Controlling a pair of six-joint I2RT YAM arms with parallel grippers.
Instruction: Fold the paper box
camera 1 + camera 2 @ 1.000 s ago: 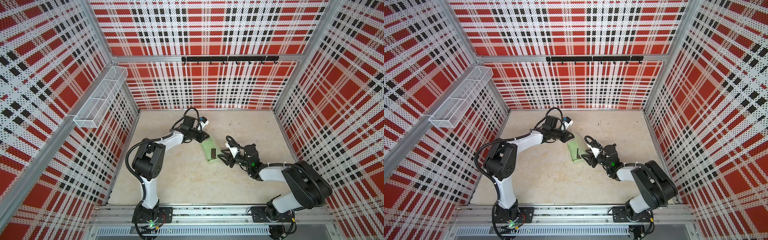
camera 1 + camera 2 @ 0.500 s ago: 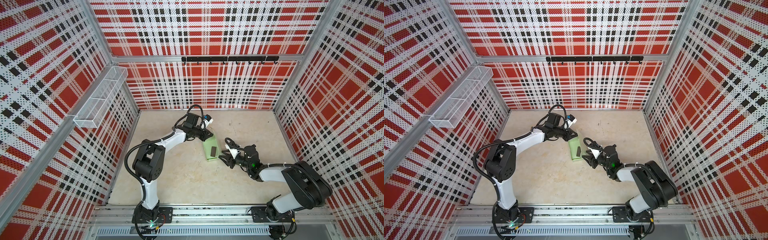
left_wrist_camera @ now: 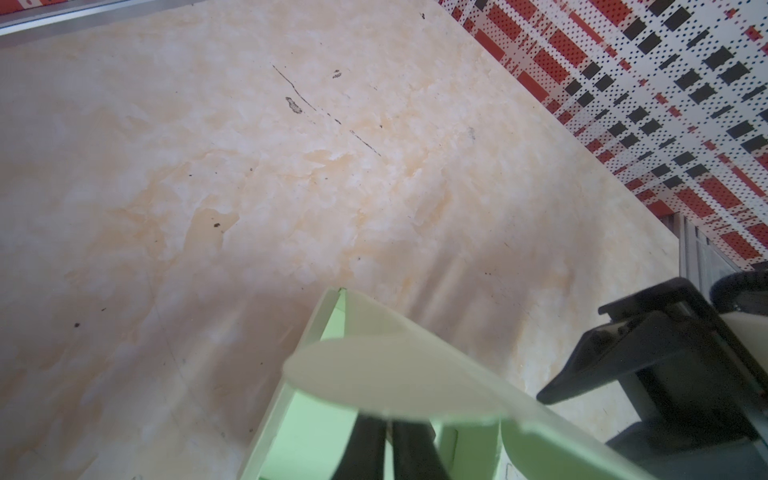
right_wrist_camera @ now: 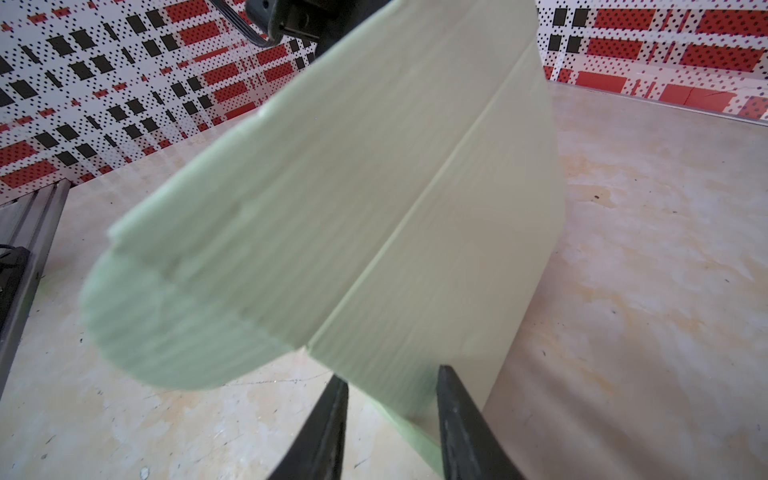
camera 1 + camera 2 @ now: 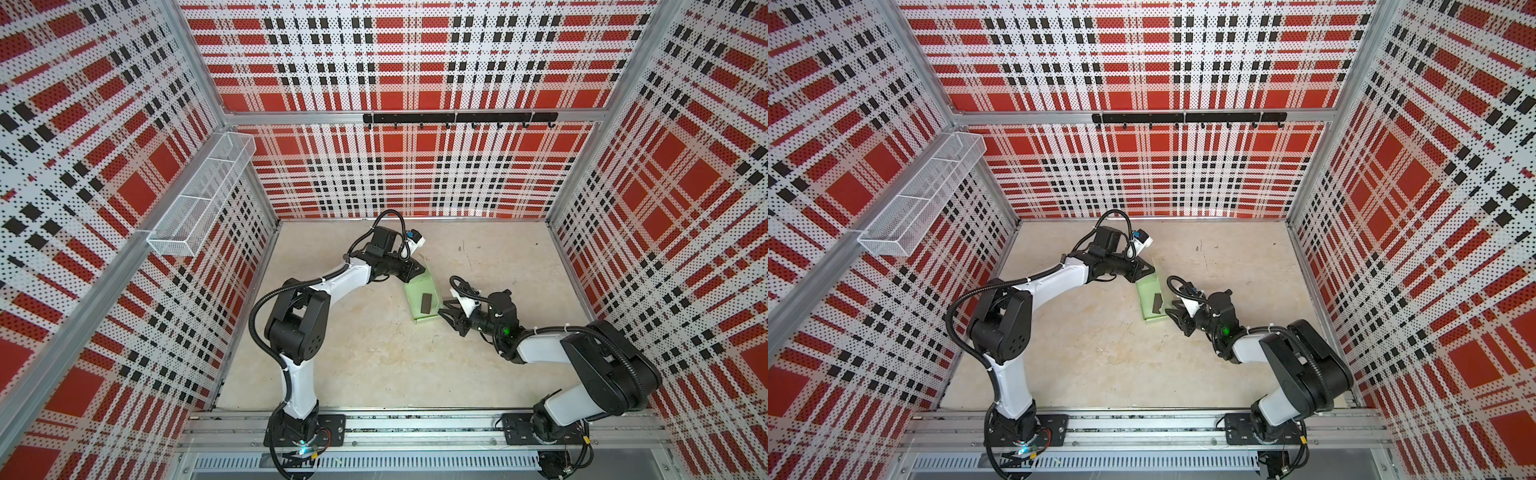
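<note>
- Reaching in from the left side, my left gripper (image 5: 415,270) (image 5: 1148,270) sits at the far end of the paper box (image 5: 428,286) (image 5: 1148,299), its tips against the cardboard in both top views.
- The left wrist view shows my left fingers (image 3: 365,444) pressed together, with only a thin pale sliver between them. I cannot tell whether that sliver is cardboard pinched in the grip.
- A pale rounded flap of the box (image 3: 395,365) arches over those fingers and hides their tips. The mint-green inside of the box shows on either side of them.
- My right gripper (image 5: 449,318) (image 5: 1177,320) lies low over the table (image 5: 374,353), just beside the near right corner of the box.
- Its fingers (image 4: 328,424) stand apart with a clear gap and clamp nothing. The box's outer face (image 4: 332,208) rises just past their tips.
- In that right wrist view the outer face is tilted, with one long crease running down it and a rounded flap off to one side. Its lowest corner comes down to the table close to one of my right fingers.
- The box itself is near the middle of the beige marbled table, between my two grippers. Its long axis runs from the left gripper toward the right one, and it is open on top.
- A dark rectangular piece (image 5: 427,302) (image 5: 1157,303) lies inside the box on its floor, nearer the right gripper's end.
</note>
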